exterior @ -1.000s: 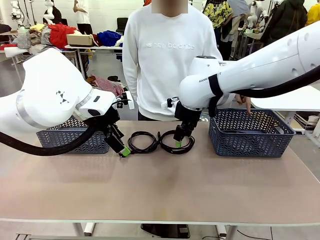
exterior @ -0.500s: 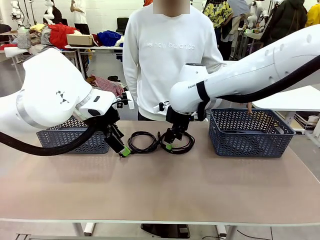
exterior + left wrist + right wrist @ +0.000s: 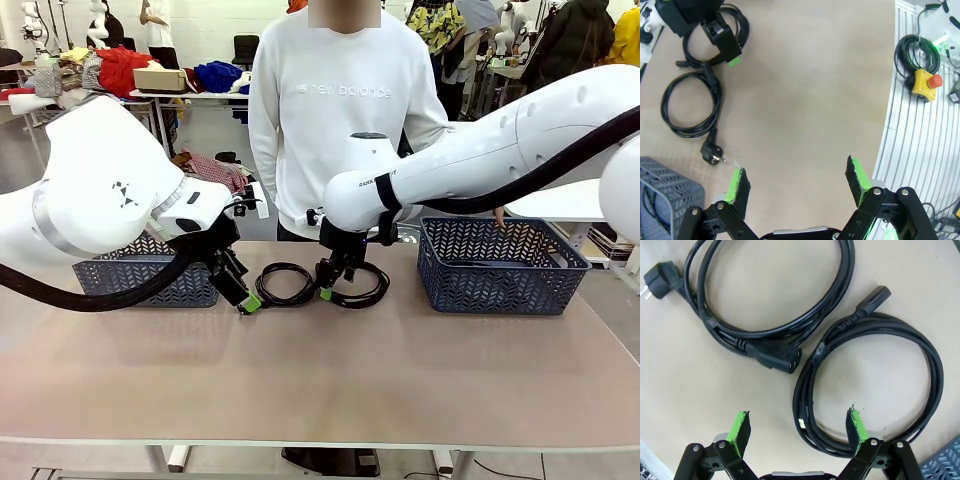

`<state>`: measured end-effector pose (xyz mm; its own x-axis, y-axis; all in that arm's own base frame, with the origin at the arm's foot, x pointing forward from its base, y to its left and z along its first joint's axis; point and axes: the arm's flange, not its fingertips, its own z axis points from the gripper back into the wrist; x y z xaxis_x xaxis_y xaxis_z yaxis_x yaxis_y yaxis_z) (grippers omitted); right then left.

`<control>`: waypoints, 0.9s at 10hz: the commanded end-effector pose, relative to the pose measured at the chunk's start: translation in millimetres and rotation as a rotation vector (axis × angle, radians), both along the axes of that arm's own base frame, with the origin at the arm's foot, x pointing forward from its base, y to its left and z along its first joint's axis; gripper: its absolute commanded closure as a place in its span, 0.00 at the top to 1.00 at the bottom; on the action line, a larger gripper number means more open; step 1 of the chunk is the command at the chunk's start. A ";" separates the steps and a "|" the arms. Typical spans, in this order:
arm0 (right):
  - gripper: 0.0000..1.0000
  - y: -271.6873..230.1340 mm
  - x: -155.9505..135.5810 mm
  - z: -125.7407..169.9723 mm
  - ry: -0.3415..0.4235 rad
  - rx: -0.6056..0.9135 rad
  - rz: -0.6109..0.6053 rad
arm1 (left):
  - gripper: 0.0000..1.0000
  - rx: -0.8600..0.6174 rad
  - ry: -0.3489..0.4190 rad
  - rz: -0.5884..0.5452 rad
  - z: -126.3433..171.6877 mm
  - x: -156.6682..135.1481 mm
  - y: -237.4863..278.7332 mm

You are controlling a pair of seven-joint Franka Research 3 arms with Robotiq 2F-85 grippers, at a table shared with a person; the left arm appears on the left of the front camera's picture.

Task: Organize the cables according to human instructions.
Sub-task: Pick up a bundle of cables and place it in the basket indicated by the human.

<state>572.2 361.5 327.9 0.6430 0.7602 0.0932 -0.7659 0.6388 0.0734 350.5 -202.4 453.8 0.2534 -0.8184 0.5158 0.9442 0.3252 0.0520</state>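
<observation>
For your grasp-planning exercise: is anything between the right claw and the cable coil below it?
Nothing visible. The open right claw hovers over the slim-plug coil, whose near edge lies between its fingers. The other coil lies beside it, not over it.

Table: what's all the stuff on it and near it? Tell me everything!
Table: one, tan, middle of the scene.
Chunky-plug cable: one, black, coiled mid-table.
Slim-plug cable: one, black, coiled beside it.
Left basket: one, dark blue, table's far left.
Right basket: one, dark blue, far right.
Button box: one, yellow, red knob, off the table.
Person: one, white sweater, far side.
Left hand: one, black, green pads, open by left basket.
Right hand: one, same colours, open over slim-plug cable.
</observation>
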 end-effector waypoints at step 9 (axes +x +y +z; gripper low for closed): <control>1.00 17.4 18.8 -13.3 0.002 -0.091 -0.101 | 1.00 0.000 -0.002 0.005 -1.6 -1.1 1.6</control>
